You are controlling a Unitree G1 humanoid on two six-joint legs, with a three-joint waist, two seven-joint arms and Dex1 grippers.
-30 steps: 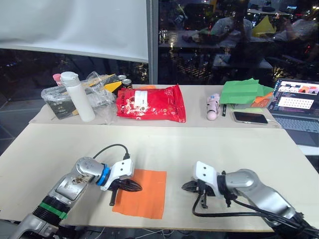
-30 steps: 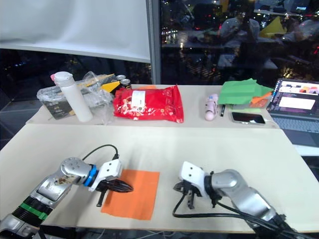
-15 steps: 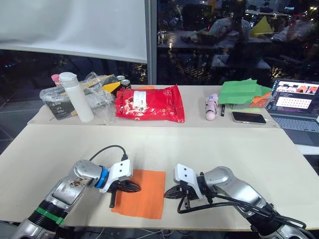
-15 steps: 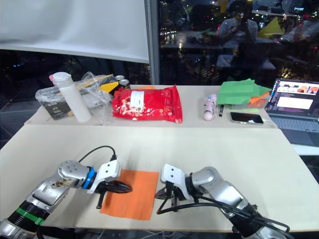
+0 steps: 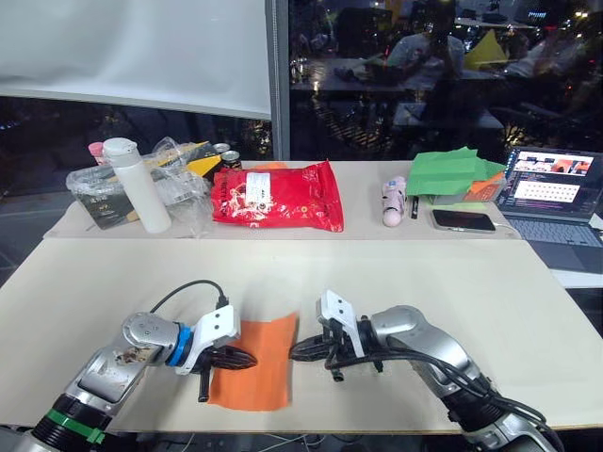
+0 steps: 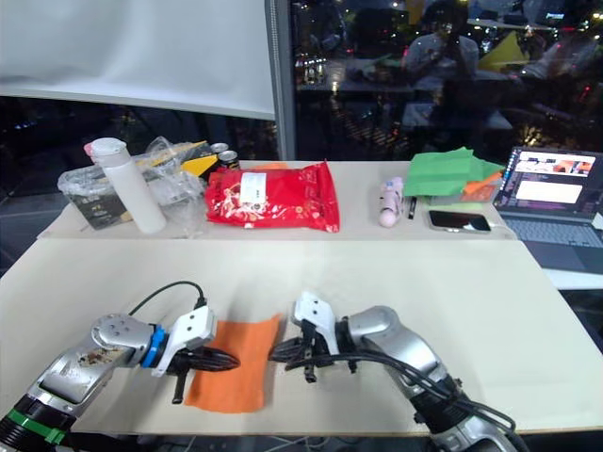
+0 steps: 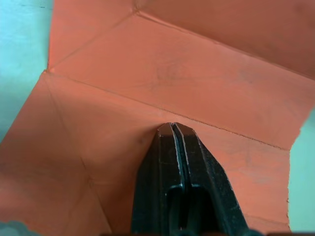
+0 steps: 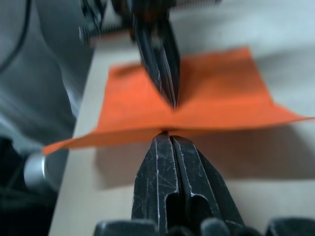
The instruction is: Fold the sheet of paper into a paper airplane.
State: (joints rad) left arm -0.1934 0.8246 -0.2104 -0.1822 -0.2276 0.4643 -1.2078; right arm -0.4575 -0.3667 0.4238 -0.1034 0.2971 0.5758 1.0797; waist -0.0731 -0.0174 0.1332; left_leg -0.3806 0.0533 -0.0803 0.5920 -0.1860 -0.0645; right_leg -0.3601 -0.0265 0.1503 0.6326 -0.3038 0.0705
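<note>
The sheet of paper (image 5: 256,379) is bright orange and creased, and lies near the table's front edge. My left gripper (image 5: 251,360) is shut, its tips pressed down on the sheet's middle (image 7: 197,73) at a crease. My right gripper (image 5: 294,354) is also shut and points left. Its tips touch the sheet's right edge (image 8: 211,103), which stands raised off the table with shadow under it. I cannot tell whether the edge is pinched or only pushed. The two grippers face each other across the raised flap, a few centimetres apart.
At the back of the table are a white bottle (image 5: 137,184), a clear plastic bag with cans (image 5: 184,169), a red snack bag (image 5: 275,195), a pink object (image 5: 391,202), a green paper stack (image 5: 457,172), a phone (image 5: 458,220) and a laptop (image 5: 556,188).
My right gripper has swept left across the table to the sheet's right edge, and that edge has risen so the sheet looks narrower. My left gripper stays pressed on the sheet. The camera has shifted slightly.
</note>
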